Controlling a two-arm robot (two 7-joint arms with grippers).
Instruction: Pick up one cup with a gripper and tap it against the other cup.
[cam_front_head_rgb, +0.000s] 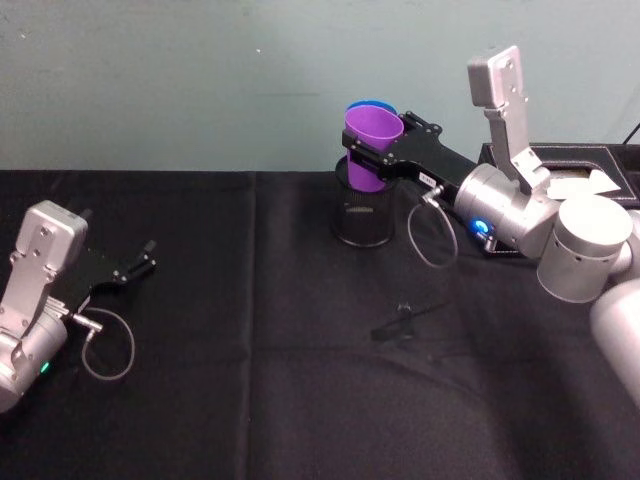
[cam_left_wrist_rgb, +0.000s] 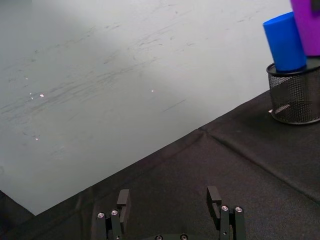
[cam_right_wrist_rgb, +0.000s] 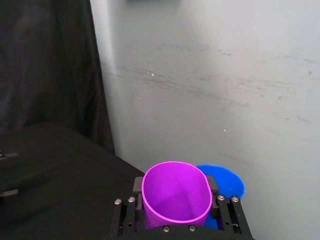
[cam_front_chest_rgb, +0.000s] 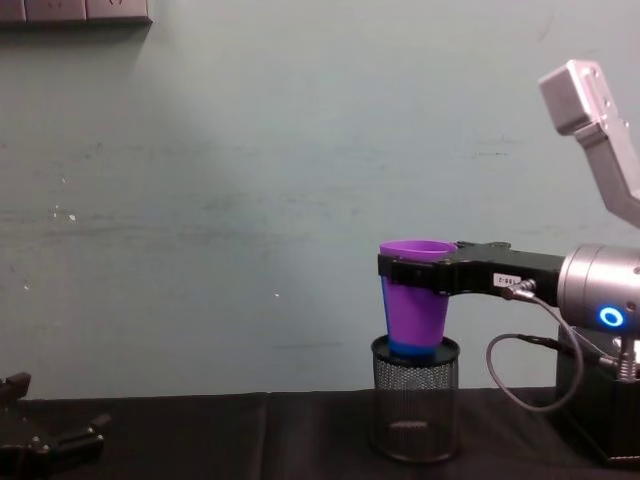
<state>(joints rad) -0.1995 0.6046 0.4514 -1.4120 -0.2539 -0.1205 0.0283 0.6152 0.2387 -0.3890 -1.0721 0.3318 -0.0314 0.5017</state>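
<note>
The purple cup (cam_front_head_rgb: 372, 140) hangs tilted above the black mesh pen holder (cam_front_head_rgb: 362, 215), with my right gripper (cam_front_head_rgb: 368, 152) shut on its sides. The chest view shows this cup (cam_front_chest_rgb: 415, 300) held just under the rim by that gripper (cam_front_chest_rgb: 420, 272). Directly behind it, the blue cup (cam_left_wrist_rgb: 285, 42) stands on top of the upturned holder (cam_left_wrist_rgb: 295, 95). The two cups (cam_right_wrist_rgb: 176, 195) (cam_right_wrist_rgb: 222, 182) overlap in view, and contact between them cannot be told. Far left, my left gripper (cam_front_head_rgb: 135, 265) hangs open above the table.
A black box (cam_front_head_rgb: 560, 160) with white papers stands at the back right, beside my right arm. A small dark clip-like object (cam_front_head_rgb: 405, 320) lies mid-table. The wall rises close behind the holder. The black cloth (cam_front_head_rgb: 250, 400) lies mostly bare between the arms.
</note>
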